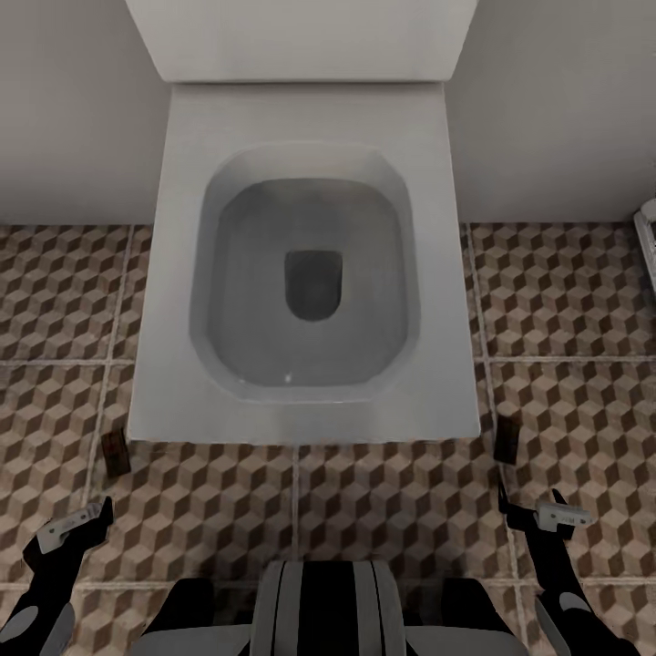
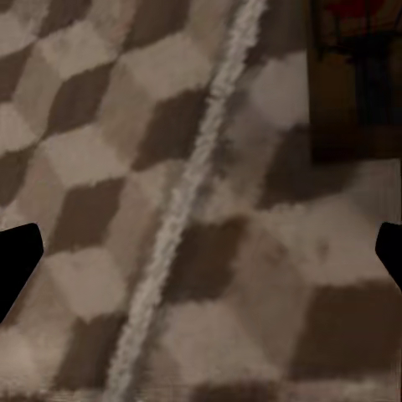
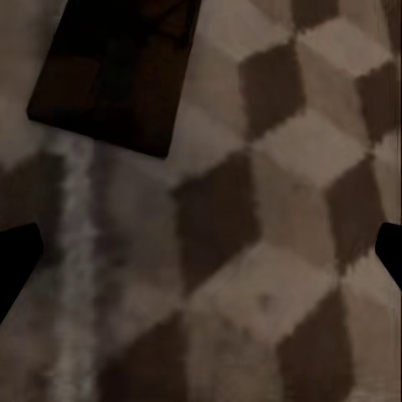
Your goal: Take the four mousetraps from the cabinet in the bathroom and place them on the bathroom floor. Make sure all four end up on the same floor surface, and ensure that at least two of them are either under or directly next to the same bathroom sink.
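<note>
Here two mousetraps (image 1: 116, 453) (image 1: 507, 440) lie on the floor (image 1: 383, 510) flanking a toilet (image 1: 305, 273), no sink near. Both end effectors (image 1: 77, 524) (image 1: 547, 512) hang apart, empty. Left here, they may miss the sink condition.

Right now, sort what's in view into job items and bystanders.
Job items:
- left mousetrap, lying on the floor by the toilet
- right mousetrap, also on the floor
- bathroom floor

Bystanders:
- toilet
- white object at the right edge
</note>
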Available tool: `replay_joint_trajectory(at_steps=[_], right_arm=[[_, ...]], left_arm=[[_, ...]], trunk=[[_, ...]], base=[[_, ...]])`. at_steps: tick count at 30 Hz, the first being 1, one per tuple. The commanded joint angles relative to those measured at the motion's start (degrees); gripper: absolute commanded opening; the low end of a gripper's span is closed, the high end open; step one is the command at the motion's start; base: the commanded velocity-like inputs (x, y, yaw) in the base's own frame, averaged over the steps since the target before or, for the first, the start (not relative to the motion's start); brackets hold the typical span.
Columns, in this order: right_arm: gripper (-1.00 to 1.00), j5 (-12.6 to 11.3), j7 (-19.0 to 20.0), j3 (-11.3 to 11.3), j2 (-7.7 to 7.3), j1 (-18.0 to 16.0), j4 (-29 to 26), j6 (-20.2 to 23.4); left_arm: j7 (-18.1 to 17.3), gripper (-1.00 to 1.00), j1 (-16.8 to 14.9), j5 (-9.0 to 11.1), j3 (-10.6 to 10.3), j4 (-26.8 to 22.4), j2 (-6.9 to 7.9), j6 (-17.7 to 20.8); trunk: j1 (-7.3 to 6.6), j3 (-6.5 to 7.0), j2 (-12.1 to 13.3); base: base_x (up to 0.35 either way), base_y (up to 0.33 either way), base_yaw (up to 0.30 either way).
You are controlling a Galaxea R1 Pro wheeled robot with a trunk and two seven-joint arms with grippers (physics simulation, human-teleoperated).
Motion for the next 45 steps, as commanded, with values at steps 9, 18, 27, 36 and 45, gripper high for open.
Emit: replay_joint_trajectory(at_steps=[9, 18, 27, 36, 45], right_arm=[[1.00, 0.33, -0.32, 0.00, 0.02, -0.02, -0.02, -0.13], [1.00, 0.33, -0.32, -0.03, 0.01, -0.02, 0.05, -0.13], [1.00, 0.33, -0.32, -0.01, 0.01, -0.02, 0.02, -0.13], [1.00, 0.35, -0.32, -0.03, 0.01, -0.01, 0.01, -0.13], [1.00, 0.33, -0.32, -0.04, 0.00, -0.02, 0.03, -0.13]], left_arm=[[-0.07, 1.00, -0.01, 0.37, -0.04, 0.03, 0.04, -0.16], [-0.07, 1.00, -0.01, 0.37, -0.04, 0.08, 0.04, -0.16], [-0.13, 1.00, -0.01, 0.37, -0.04, 0.06, 0.05, -0.15], [-0.30, 1.00, -0.01, 0.53, 0.03, 0.03, -0.02, -0.16], [-0.21, 1.00, -0.01, 0.88, 0.14, -0.07, 0.04, -0.21]], trunk=[[-0.04, -0.02, -0.01], [-0.04, -0.02, -0.01], [-0.04, -0.02, -0.01], [-0.04, -0.02, -0.01], [-0.04, -0.02, -0.01]], base=[[-0.340, 0.000, 0.000], [-0.341, 0.000, 0.000], [-0.213, 0.000, 0.000], [-0.014, 0.000, 0.000], [0.000, 0.000, 0.000]])
